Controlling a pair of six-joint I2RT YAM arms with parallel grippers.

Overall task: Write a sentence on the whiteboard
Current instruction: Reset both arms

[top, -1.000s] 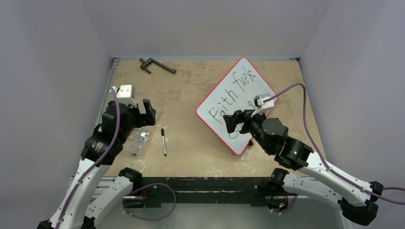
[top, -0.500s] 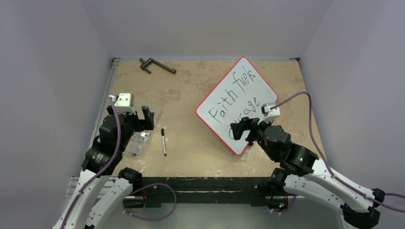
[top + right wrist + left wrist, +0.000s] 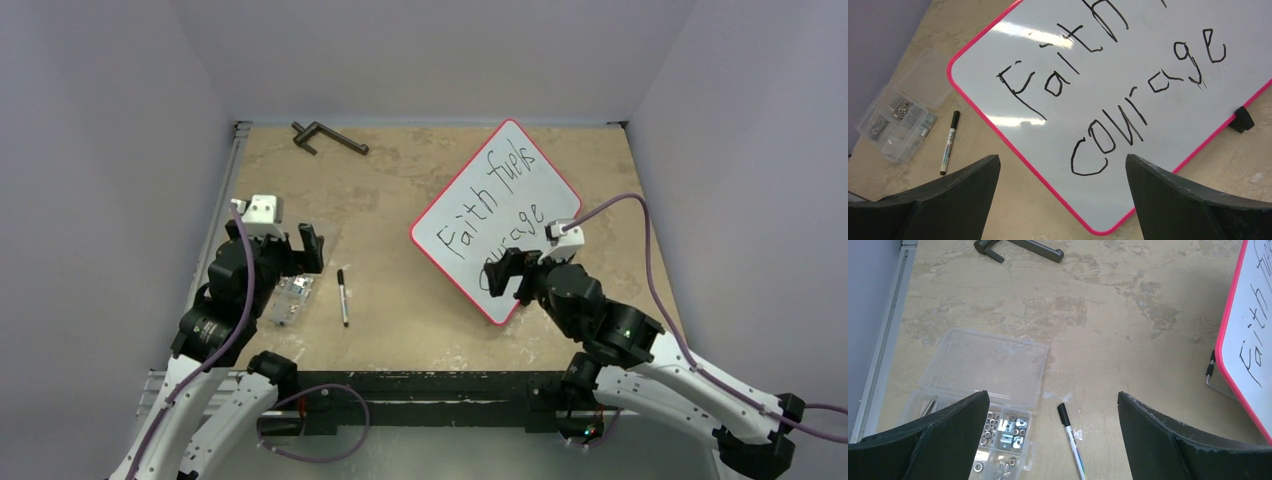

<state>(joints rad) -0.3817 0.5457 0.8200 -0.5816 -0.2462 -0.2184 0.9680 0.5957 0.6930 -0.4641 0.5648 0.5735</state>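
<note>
The whiteboard [image 3: 545, 200], white with a red rim, lies turned like a diamond at the right of the table. The sentence [image 3: 490, 195] on it reads "Faith fuels courage" in two black lines. My right gripper [image 3: 505, 275] hovers open over the board's near corner, holding nothing; in the right wrist view the whiteboard [image 3: 1048, 135] and the sentence [image 3: 1133, 125] fill the space beyond the right gripper [image 3: 1062, 157]. My left gripper [image 3: 305, 248] is open and empty at the left, above a black-capped marker [image 3: 343, 296]. The marker [image 3: 1071, 440] lies on the table below and to the right of the left gripper's [image 3: 1052, 395] fingers.
A clear plastic box of nuts [image 3: 288, 298] with its lid open sits under the left arm, just left of the marker. A dark metal handle [image 3: 328, 138] lies at the back left. The board rests on a black foot [image 3: 1243, 120].
The right arm has lowered and moved slightly toward the near edge, uncovering most of "courage". The left gripper has only turned slightly. Both grippers stay open.
</note>
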